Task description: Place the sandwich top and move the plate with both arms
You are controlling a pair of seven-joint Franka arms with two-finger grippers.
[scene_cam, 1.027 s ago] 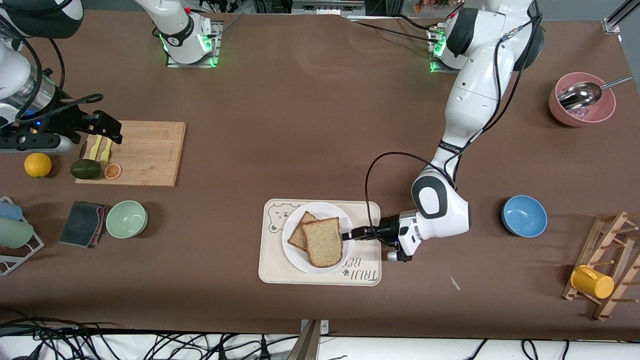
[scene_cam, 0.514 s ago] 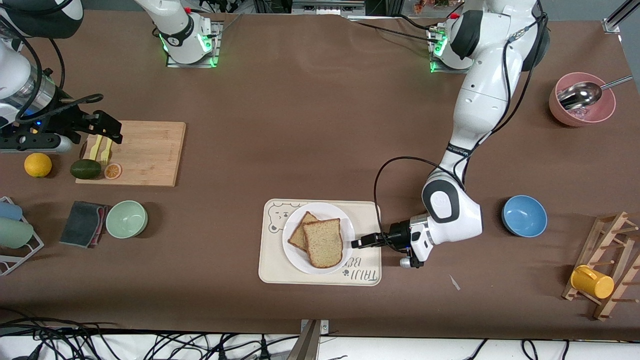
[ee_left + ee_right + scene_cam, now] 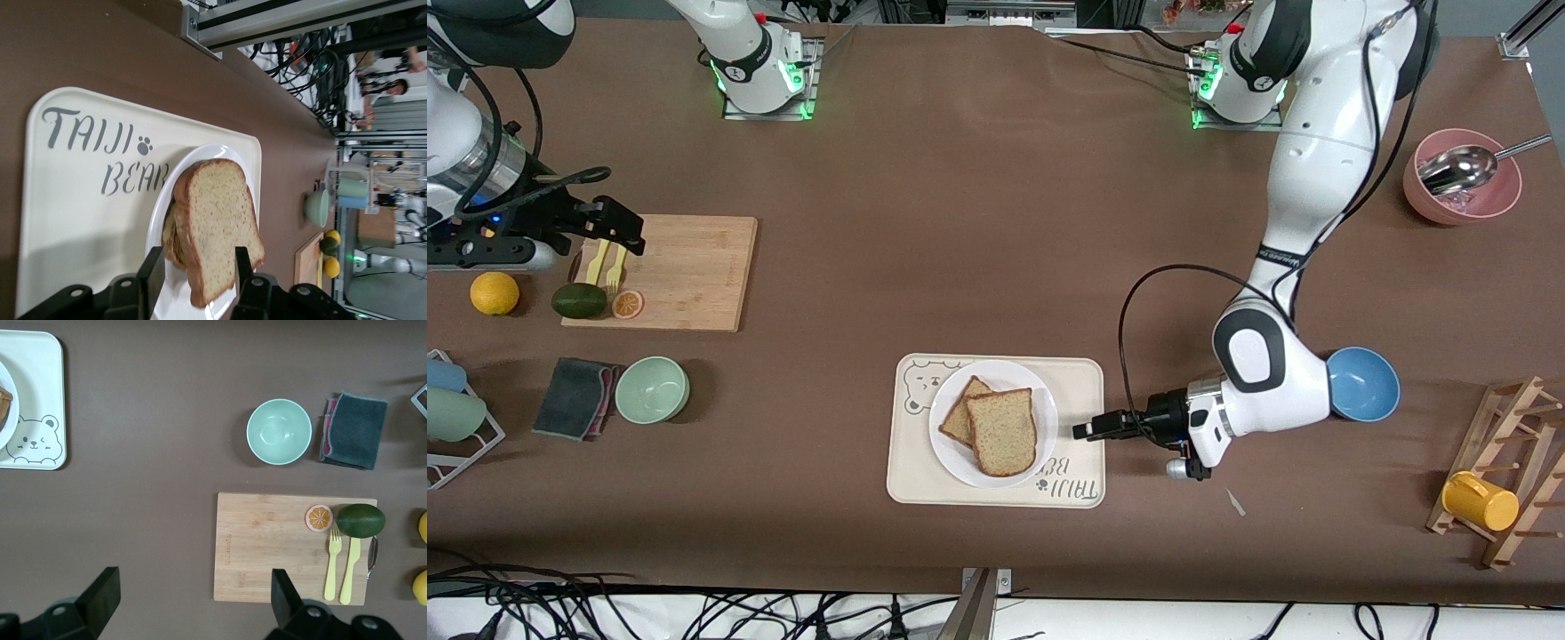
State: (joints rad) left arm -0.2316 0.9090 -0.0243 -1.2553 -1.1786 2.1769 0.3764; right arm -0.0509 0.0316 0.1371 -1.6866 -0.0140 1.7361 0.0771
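1. Bread: two slices. The sandwich top (image 3: 1003,430), light tan with a darker brown crust, squarish with one rounded end, lies flat and skewed on a darker slice (image 3: 963,413) that shows only at one edge.
2. Plate (image 3: 947,449): one, small, round, glossy white. It sits on one cream rectangular tray (image 3: 914,480) with rounded corners, a bear drawing and grey lettering, at lower centre of the front frame.
3. Left gripper (image 3: 1087,430): low over the tray's edge toward the left arm's end, clear of the plate. The left wrist view shows its jaws parted about halfway with nothing between them (image 3: 193,267); the bread lies ahead of the fingertips, untouched.
4. Right gripper (image 3: 633,238): waits at the upper left of the front frame, over the cutting board's corner. Jaws wide and empty (image 3: 193,593).
5. Cutting board (image 3: 685,271): one, bamboo, rectangular. It carries one avocado (image 3: 579,300), one orange slice (image 3: 627,304) and two yellow utensils (image 3: 341,568), a fork and a knife.
6. Bowls: three. Mint green (image 3: 652,389), blue (image 3: 1365,384), pink (image 3: 1463,191) holding one metal ladle (image 3: 1458,169).
7. Other: one folded grey cloth (image 3: 574,397); one wooden rack (image 3: 1516,471) bearing one yellow cup (image 3: 1480,501).
8. Counter (image 3: 978,222): matte brown surface.
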